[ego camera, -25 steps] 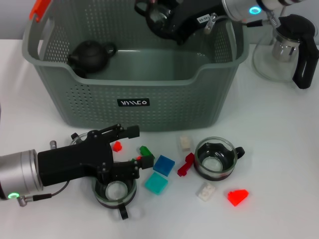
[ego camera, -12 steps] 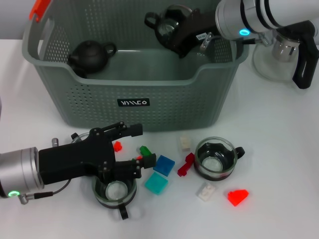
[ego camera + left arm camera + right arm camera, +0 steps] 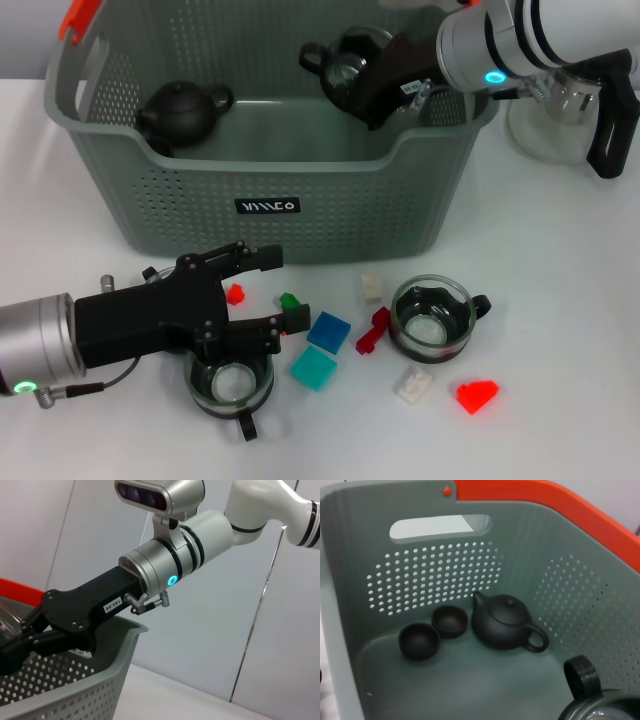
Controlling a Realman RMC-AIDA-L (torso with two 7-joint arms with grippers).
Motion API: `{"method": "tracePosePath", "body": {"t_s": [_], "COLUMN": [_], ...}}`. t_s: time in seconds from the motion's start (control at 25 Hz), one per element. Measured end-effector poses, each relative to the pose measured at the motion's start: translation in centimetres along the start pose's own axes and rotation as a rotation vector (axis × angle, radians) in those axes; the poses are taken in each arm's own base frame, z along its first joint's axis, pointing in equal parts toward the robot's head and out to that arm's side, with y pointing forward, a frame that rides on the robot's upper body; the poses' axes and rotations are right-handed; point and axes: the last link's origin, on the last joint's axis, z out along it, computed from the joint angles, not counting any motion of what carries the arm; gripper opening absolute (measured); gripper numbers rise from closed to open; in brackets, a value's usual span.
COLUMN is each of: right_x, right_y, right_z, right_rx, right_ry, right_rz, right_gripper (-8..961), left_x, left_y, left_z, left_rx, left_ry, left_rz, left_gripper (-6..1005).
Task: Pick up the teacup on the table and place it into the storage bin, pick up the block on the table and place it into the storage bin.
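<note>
The right end effector [image 3: 352, 88] was positioned in the upper centre of the head view, inside the storage bin [image 3: 300, 170] near its rear wall. It was clamped on a glass teacup [image 3: 340, 68] with a black band and black handle. The cup was carried above the bin floor, clear of the rim, which suggests it was about to be lowered and let go inside. In the right wrist view, part of the held cup appeared at the lower right corner, with the bin interior beyond it.

The bin floor already carried a black teapot [image 3: 504, 622] and two small dark cups [image 3: 434, 632], grouped toward the far end. This left bare floor beneath the held cup for a drop without contact.

The left end effector [image 3: 262, 297] was at the lower left of the head view, well above the table [image 3: 560, 300]. Its fingers were spread apart and gripped nothing. They were well above a small green block [image 3: 291, 301], with a second glass teacup [image 3: 231, 385] beneath the wrist housing. The left arm was waiting still.

A third glass teacup [image 3: 432, 320], blue blocks [image 3: 322, 350], red pieces and pale blocks lay scattered on the table at lower centre. A glass pitcher [image 3: 575, 100] stood at the upper right.

The bin front carried a black label [image 3: 267, 206] with white lettering that could not be read reliably. A white tag on the right arm read "140-06" in the left wrist view.
</note>
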Motion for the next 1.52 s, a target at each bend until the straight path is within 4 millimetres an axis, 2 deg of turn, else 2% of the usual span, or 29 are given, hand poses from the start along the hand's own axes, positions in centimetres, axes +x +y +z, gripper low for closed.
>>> {"method": "tracePosePath", "body": {"t_s": [0.88,1.32,1.52], "right_x": [0.6,0.5,-0.8], "right_y": [0.5,0.4,-0.2], "right_z": [0.0,-0.1,-1.5], "right_rx": [-0.021,-0.021,-0.001], "right_ry": [0.040,0.035,-0.020], "right_rz": [-0.018,-0.020,-0.025], "right_gripper": [53,403,605], "left_x": [-0.4,-0.4,-0.4], "left_y": [0.2,0.2,0.2], "left_z": [-0.2,-0.2,-0.2], "left_rx": [0.009,0.008,0.008], "left_ry": [0.000,0.001,-0.001], "left_rz": [-0.012,-0.014,-0.013], "left_gripper": [876,876,876]}}
